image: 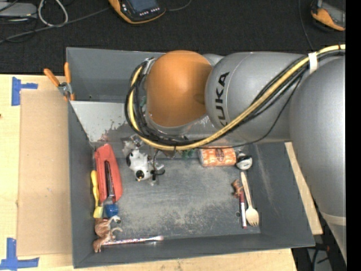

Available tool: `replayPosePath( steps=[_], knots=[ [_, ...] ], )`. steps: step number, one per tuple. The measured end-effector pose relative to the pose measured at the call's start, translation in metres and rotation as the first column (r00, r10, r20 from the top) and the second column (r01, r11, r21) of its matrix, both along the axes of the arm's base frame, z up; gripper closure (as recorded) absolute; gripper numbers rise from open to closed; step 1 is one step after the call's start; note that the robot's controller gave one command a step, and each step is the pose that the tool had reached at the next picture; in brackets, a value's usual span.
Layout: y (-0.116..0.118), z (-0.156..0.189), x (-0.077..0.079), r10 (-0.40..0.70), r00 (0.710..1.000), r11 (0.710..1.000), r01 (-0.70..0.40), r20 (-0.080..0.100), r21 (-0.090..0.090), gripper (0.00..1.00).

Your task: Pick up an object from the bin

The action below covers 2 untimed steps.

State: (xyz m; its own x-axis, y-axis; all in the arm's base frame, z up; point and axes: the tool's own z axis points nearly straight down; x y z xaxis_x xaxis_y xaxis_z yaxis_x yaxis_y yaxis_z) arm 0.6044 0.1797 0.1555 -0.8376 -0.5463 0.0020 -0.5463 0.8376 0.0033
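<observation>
The pick is at an early stage, as I judge it: every thing in view lies on the floor of the bin (186, 208) and none is raised clear of it. The arm reaches in from the right with its orange cover (175, 89) over the back of the bin, and the gripper (151, 164) hangs beneath it, low at the back left of the floor. Whether it is released or clenched cannot be told, since the cover and cables hide most of it. The nearest thing is a small white-and-black toy (137, 165), touching or just beside the gripper; I cannot tell which, and nothing shows it to be grasped. To the right, at the back, lies an orange packet (217, 157) with a small round dial (243, 162) just beside it. Along the left wall lies a long red tool (107, 174), with a brown toy animal (106, 228) in the front left corner. A pale fork (248, 205) lies well apart on the right. What is left, by my reckoning, is to close on one thing, most likely the toy, and lift it clear of the bin
</observation>
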Motion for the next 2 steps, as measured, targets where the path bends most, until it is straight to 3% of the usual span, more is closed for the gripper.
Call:
replayPosePath(
  steps=[1,2],
  knots=[
    [0.001,0.032,0.002,-0.001,1.0,1.0,0.001,0.009,0.003,1.0],
    [0.001,0.063,0.0,-0.003,1.0,1.0,0.003,0.001,0.001,1.0]
  ],
)
